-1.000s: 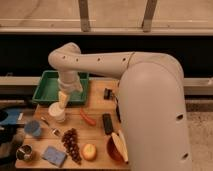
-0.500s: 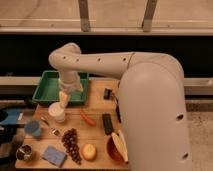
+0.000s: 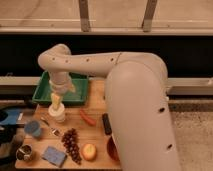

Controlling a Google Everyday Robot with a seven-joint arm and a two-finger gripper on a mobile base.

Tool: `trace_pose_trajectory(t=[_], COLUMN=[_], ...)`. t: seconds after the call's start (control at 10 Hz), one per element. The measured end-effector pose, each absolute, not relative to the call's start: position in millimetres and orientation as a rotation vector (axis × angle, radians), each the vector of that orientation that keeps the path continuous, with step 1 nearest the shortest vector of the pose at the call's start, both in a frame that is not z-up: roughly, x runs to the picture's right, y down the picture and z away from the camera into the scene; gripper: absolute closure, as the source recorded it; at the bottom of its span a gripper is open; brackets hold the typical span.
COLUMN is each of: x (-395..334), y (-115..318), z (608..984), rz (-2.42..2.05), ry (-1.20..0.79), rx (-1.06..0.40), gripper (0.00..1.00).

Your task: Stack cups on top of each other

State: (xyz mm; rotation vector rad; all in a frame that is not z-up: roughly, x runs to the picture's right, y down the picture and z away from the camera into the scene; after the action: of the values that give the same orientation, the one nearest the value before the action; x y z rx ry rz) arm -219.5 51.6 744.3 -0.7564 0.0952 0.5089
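The light-blue plastic cup point(image 3: 33, 128) stands upright near the left edge of the wooden table. The small dark metal cup point(image 3: 24, 152) stands at the front left corner, apart from the blue one. My gripper point(image 3: 56, 101), yellowish at its tip, hangs from the white arm just above a white round container point(image 3: 58, 115) at the table's back left. It is right of and behind the blue cup. Neither cup is touched.
A green tray point(image 3: 75, 92) sits behind the gripper. On the table point(image 3: 95, 135) lie a red-orange carrot-like item point(image 3: 87, 118), a black bar point(image 3: 106, 123), grapes point(image 3: 71, 144), an orange fruit point(image 3: 89, 151), a blue sponge point(image 3: 54, 155), and an orange-brown bowl point(image 3: 110, 148) partly behind my arm.
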Motion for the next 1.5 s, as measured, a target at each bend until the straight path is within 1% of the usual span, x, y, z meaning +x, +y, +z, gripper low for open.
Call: trace_pose_trajectory(t=[0.3, 0.6, 1.0, 1.5], x=[-265, -302, -336, -336], y=[72, 103, 151, 176], z=[729, 709, 700, 698], rz=[0.425, 0.327, 0.223, 0.220], ry=[0.028, -0.024, -0.052, -0.041], rx=[-0.784, -0.815, -0.877, -0.909], gripper=[0.20, 0.20, 0.20, 0.20])
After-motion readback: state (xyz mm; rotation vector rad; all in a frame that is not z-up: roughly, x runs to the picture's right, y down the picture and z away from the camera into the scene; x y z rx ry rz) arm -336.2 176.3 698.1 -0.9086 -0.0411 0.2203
